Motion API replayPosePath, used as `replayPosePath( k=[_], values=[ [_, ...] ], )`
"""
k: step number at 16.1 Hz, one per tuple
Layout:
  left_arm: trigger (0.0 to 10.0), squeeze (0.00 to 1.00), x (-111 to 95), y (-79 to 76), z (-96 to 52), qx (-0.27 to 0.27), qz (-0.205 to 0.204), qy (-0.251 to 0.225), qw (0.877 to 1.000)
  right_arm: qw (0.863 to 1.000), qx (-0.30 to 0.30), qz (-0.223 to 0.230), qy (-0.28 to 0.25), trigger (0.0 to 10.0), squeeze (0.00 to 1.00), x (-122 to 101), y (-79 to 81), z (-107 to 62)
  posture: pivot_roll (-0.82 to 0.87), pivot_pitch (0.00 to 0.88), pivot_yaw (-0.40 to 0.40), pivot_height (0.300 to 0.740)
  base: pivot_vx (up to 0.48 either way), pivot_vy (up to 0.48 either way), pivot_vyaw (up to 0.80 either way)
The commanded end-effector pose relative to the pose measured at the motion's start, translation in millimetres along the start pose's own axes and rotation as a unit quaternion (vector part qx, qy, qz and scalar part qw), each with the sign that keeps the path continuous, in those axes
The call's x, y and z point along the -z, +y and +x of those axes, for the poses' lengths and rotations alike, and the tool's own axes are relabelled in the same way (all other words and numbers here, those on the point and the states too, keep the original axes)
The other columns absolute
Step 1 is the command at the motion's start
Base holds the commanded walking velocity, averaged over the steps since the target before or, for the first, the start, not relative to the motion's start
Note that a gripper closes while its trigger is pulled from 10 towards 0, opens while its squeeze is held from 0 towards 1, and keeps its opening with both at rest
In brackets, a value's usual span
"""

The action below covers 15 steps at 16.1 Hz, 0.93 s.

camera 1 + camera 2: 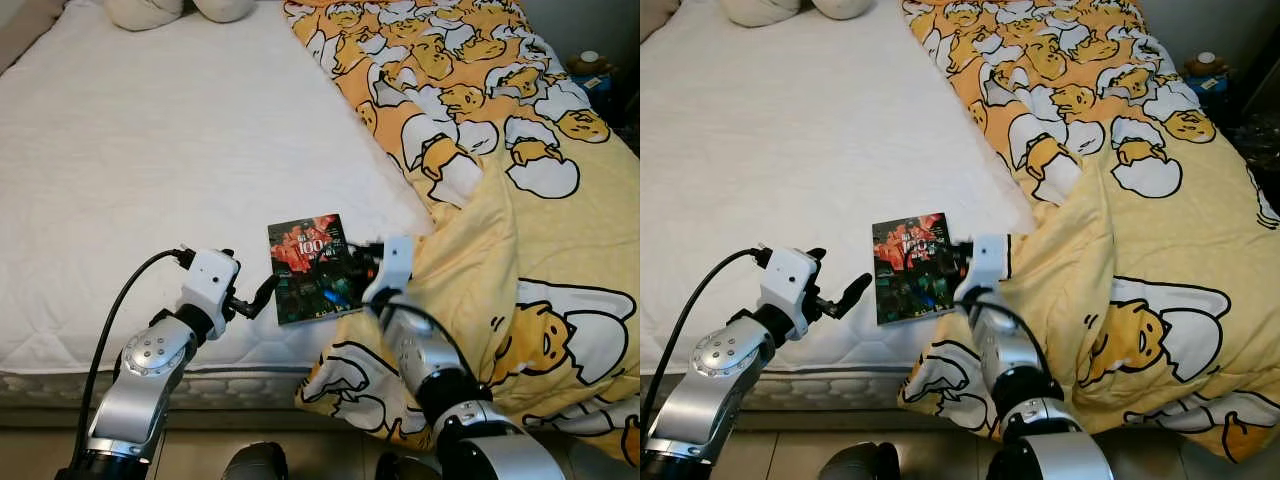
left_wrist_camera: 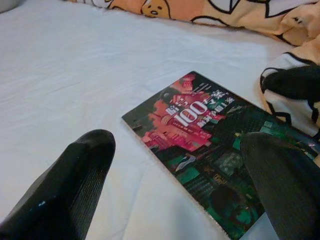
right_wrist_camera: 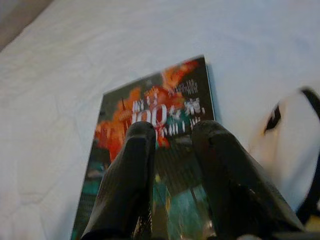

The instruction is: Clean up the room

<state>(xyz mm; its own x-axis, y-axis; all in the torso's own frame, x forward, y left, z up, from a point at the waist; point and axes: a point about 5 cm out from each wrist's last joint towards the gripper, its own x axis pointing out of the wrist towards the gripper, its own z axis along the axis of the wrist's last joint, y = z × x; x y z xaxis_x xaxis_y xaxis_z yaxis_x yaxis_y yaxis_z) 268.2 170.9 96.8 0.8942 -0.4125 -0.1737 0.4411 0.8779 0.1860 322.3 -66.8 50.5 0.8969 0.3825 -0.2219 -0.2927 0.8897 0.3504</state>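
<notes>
— Where do things stand, going left to right?

— My left gripper hovers just beside the left edge of the book, its fingers spread wide and holding nothing. The book lies flat on the white mattress, near the bed's front edge, right where the yellow blanket begins. My right gripper is over the book's right half, its fingers nearly pressed together with a narrow gap between them; whether they touch the cover I cannot tell.

— How would you lift it well?

— I judge the book too flat to pinch from above. I would press lightly with the right gripper to steady it or nudge it, then slide one left finger under the left edge and close on the cover there.

— Do the cameras differ?

— The head views show both arms, the pillows at the far end and the blanket's egg pattern. The left wrist view shows the cover's big "100" sharply; the right wrist view is blurred but shows how close together its fingers sit.
</notes>
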Motion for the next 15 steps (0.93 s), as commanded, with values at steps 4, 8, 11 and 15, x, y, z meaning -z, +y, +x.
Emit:
replayPosePath(
  k=[4, 8, 11, 15],
  values=[
    [10.0, 0.0, 7.7, -5.6, -8.7, 0.019, 0.005, 0.0, 1.0, 1.0, 0.014, -0.008, 0.01, 10.0, 1.0, 14.5, -4.9, -7.2, 0.19, 0.1, 0.058, 0.74, 0.0, 0.0, 0.0],
    [10.0, 0.0, 9.1, -6.5, -9.1, 0.025, 0.008, -0.001, 1.0, 0.998, 0.038, -0.053, 0.008, 10.0, 1.0, 19.6, -12.0, -12.2, 0.19, 0.089, 0.06, 0.74, 0.0, 0.0, 0.0],
    [10.0, 0.0, 7.3, -13.0, -9.9, 0.051, 0.015, -0.011, 0.999, 0.997, 0.053, -0.062, 0.01, 10.0, 1.0, 23.0, -15.3, -14.4, 0.18, 0.081, 0.062, 0.74, 0.0, 0.0, 0.0],
    [10.0, 0.0, 8.5, -14.0, -12.0, 0.057, 0.023, -0.01, 0.998, 0.997, 0.061, -0.04, 0.014, 10.0, 1.0, 25.3, -16.8, -14.5, 0.19, 0.082, 0.062, 0.74, 0.0, 0.0, 0.0]
  ],
)
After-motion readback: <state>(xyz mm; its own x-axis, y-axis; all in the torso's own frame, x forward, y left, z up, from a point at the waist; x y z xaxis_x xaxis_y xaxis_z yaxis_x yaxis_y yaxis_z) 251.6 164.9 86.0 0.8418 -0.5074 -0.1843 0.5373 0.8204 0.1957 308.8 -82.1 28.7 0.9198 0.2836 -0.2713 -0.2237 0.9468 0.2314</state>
